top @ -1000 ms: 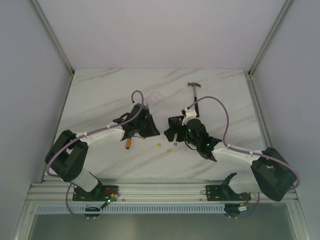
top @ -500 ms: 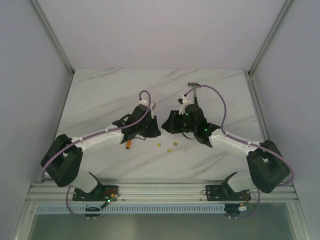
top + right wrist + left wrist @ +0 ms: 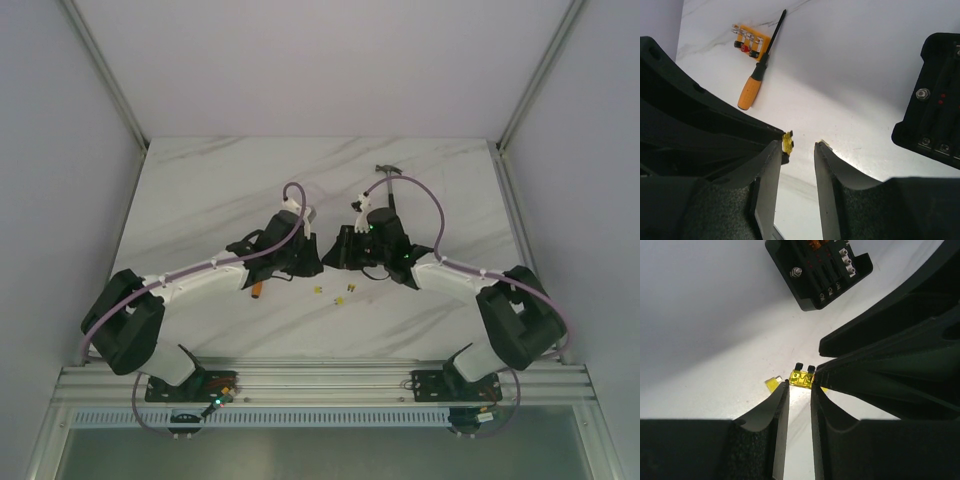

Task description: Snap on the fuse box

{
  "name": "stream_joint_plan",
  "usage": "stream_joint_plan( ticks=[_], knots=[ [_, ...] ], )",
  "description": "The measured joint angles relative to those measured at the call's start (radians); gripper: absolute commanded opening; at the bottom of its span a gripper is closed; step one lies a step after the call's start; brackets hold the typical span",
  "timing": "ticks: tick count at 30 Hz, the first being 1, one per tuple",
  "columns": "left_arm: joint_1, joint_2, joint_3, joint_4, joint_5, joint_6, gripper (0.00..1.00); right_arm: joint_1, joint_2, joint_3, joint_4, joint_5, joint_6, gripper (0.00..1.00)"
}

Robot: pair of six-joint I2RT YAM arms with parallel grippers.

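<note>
The fuse box is a black square box with its fuse slots showing, lying on the white table beyond my left gripper. The right wrist view catches it at the right edge. From above I cannot tell it apart from the black right wrist. My left gripper is shut on a small yellow fuse, held at its fingertips. My right gripper meets it tip to tip. Its jaws stand apart, and the yellow fuse sits against its left finger.
A screwdriver with an orange handle lies next to a small orange terminal block. Loose yellow fuses lie on the table in front of the grippers, one just beside my left fingertip. A hammer lies further back.
My right arm has swung left until its tips meet the left gripper, and its jaws have narrowed. The left gripper has shifted slightly right, still holding the fuse.
</note>
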Motion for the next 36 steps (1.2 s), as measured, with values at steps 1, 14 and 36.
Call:
stream_joint_plan(
  ticks=[1,14,36],
  knots=[
    [-0.002,0.0,0.0,0.0,0.0,0.001,0.27,0.0,0.007,0.001,0.006,-0.006,0.003,0.35],
    [-0.018,0.0,0.0,0.001,0.0,0.012,0.3,0.0,0.04,0.001,0.054,-0.056,0.032,0.0],
    [-0.021,-0.304,-0.194,0.292,-0.145,-0.25,0.53,-0.003,-0.245,-0.278,0.495,0.068,0.321,0.0]
  ],
)
